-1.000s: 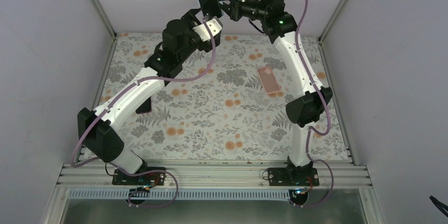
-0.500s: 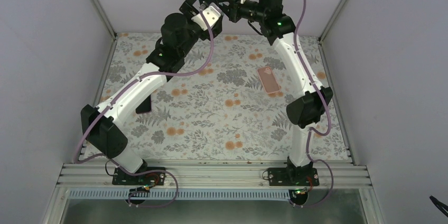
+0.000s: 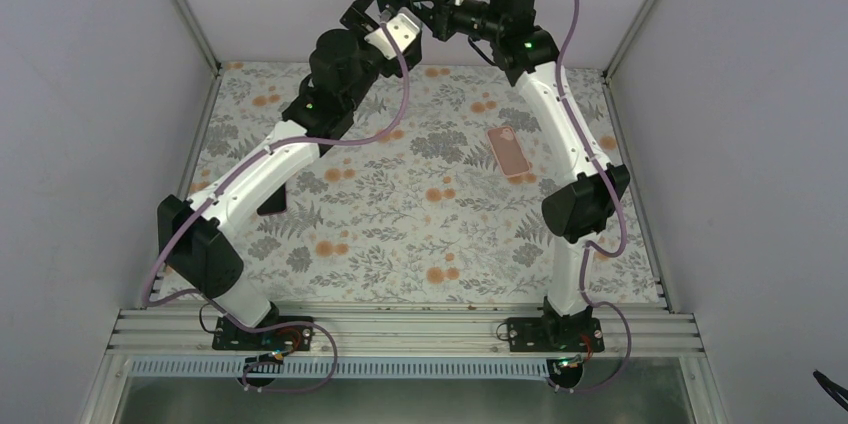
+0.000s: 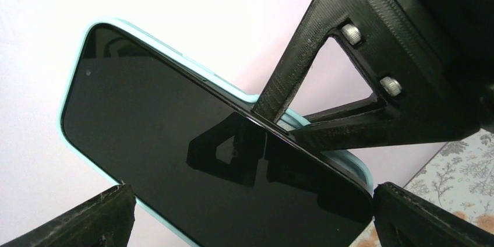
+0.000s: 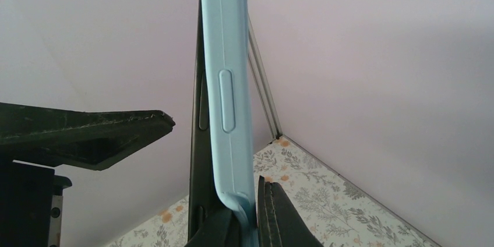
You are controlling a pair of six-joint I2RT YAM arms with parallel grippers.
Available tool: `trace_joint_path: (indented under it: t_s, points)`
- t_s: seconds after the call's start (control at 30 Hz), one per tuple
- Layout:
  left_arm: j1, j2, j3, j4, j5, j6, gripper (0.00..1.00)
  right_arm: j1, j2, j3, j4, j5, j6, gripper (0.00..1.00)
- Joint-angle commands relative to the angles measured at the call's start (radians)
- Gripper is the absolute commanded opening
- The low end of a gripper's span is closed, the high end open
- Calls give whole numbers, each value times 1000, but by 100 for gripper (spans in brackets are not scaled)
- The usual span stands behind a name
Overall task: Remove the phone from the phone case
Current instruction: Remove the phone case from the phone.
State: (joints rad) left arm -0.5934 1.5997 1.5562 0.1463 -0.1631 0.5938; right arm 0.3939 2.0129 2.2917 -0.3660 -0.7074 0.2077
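Jutting up from right hand [image 5: 249, 222]: cased phone [image 5: 232, 84]

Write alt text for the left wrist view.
A black-screened smartphone in a light blue case fills the frame, tilted. The right end effector pinches its upper edge; the left end effector flanks its lower end.
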Motion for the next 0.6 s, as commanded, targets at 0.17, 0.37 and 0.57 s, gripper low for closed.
trace_joint_path:
  t_s: [0.17,0.37,0.57]
  points:
    - [0,38,5,149,-195,34,99,29,-82,-1,84,-4,24,3]
    - [0,58,-67,536,-431,242,92,34,-93,-29,85,-14,37,3]
    - [3,95,-159,1121,-465,620,81,35,-106,-93,79,-66,32,3]
